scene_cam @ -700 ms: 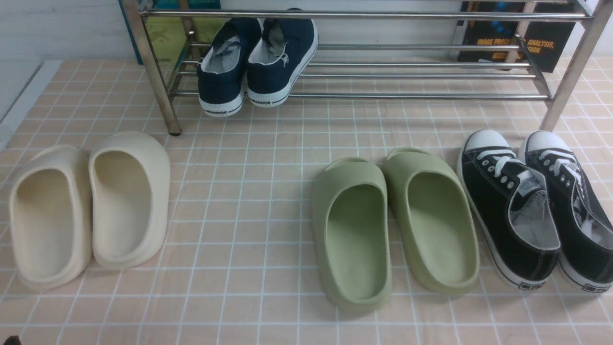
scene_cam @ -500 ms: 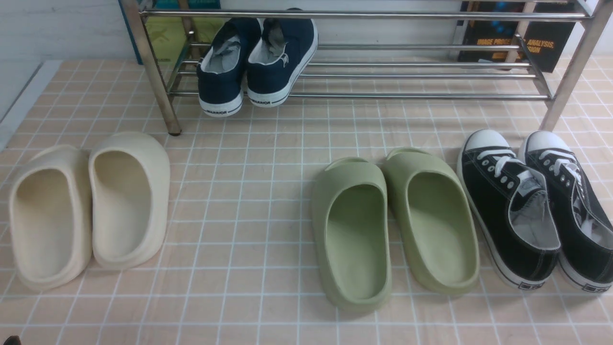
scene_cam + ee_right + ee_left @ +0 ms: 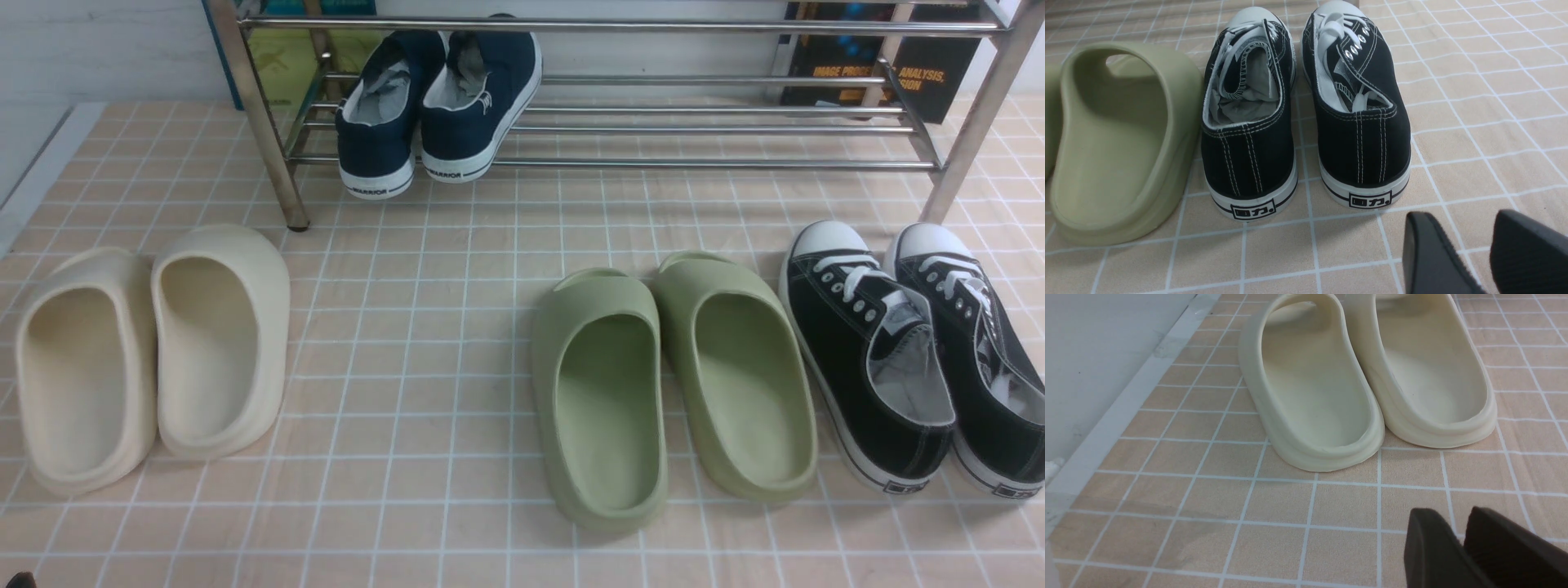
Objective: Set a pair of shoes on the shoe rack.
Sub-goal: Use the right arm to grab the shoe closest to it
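Note:
The pair of black canvas sneakers (image 3: 906,359) with white laces and toe caps stands side by side on the tiled floor at the right, toes toward the shoe rack (image 3: 620,162). In the right wrist view the heels of the left one (image 3: 1249,134) and the right one (image 3: 1363,130) face me. My right gripper (image 3: 1461,216) hangs just behind the right heel, open and empty. My left gripper (image 3: 1450,512) is low over the floor behind the cream slippers, its fingers nearly together and empty. Neither gripper shows clearly in the front view.
Navy WARRIOR sneakers (image 3: 441,106) sit on the rack's lower rails at the left. Olive green slippers (image 3: 669,392) lie right beside the black pair, also in the right wrist view (image 3: 1118,143). Cream slippers (image 3: 147,351) lie at the left. Books (image 3: 882,65) stand behind the rack.

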`<state>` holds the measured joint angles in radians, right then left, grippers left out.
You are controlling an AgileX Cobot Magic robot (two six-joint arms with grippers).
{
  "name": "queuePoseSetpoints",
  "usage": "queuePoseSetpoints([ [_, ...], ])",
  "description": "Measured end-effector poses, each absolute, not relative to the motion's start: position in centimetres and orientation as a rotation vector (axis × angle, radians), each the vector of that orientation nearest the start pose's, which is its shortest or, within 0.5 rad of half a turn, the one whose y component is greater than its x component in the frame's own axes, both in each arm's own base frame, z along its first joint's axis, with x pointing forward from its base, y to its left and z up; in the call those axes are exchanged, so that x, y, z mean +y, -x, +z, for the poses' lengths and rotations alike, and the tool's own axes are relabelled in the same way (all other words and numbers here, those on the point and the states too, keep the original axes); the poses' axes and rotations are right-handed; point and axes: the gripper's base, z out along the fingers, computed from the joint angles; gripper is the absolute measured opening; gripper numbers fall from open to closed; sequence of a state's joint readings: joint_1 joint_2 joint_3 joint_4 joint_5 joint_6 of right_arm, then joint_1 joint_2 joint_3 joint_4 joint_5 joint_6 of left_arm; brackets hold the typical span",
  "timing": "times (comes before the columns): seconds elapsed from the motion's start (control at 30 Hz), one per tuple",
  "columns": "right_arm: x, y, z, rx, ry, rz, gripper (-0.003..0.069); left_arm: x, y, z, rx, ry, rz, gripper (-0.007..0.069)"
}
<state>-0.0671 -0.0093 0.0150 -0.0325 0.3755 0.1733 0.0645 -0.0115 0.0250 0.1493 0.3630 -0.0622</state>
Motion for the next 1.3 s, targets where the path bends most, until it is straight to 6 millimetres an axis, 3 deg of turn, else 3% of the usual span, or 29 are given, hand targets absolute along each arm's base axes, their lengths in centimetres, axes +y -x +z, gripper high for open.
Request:
queuePoseSetpoints([
  [1.3,-0.46,-5.23,17.49,1.854,-0.203,0.041,0.0239,0.82,-5.23,17.3,1.859,0.024,0.148,0.0198],
])
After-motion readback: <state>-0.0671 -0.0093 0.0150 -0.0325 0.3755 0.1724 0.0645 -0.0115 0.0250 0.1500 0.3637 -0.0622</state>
